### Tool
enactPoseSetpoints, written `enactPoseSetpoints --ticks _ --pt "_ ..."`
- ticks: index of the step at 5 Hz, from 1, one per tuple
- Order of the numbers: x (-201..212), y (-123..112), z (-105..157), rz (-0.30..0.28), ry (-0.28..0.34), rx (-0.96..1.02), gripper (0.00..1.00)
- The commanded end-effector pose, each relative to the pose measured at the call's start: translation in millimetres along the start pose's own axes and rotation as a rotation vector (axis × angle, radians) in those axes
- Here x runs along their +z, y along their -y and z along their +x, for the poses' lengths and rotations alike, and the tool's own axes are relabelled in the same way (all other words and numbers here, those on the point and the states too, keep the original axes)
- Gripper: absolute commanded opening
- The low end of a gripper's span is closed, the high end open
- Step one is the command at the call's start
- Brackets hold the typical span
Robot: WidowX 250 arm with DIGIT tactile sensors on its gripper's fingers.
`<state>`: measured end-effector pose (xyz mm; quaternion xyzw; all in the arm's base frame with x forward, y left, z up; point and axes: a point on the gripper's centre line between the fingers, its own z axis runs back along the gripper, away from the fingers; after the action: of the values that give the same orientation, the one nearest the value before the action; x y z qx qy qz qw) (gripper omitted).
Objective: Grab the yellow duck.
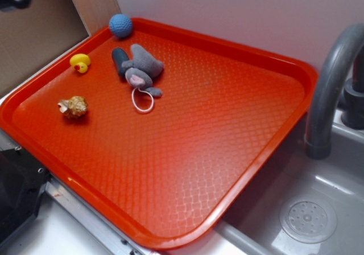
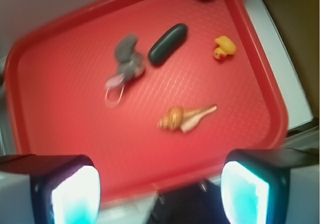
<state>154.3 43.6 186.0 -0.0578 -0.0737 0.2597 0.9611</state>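
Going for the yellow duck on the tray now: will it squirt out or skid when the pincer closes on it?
The yellow duck looks small, rounded and glossy, so it may well slip from the open pincer unless squeezed at its widest part. It is probably light, so a nudge would likely slide it across the red tray, though the tray's textured surface may slow it.

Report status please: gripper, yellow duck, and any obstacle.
Gripper open, empty, above the red plastic tray's near edge. Small yellow rubber duck untouched, far corner, beside blue ball. Tan shell lies between; approach otherwise open.
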Motion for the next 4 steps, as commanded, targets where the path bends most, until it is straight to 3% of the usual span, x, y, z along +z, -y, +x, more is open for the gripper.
enactPoseSetpoints --ticks 1,2,3,4 --pt "-47 -61 34 0.196 0.171 0.478 1.0" --pt "-72 -78 47 0.272 0.209 0.716 1.0" --pt "-106 -80 67 0.317 0.228 0.792 1.0" --pt "-126 -81 85 0.325 0.211 0.753 1.0"
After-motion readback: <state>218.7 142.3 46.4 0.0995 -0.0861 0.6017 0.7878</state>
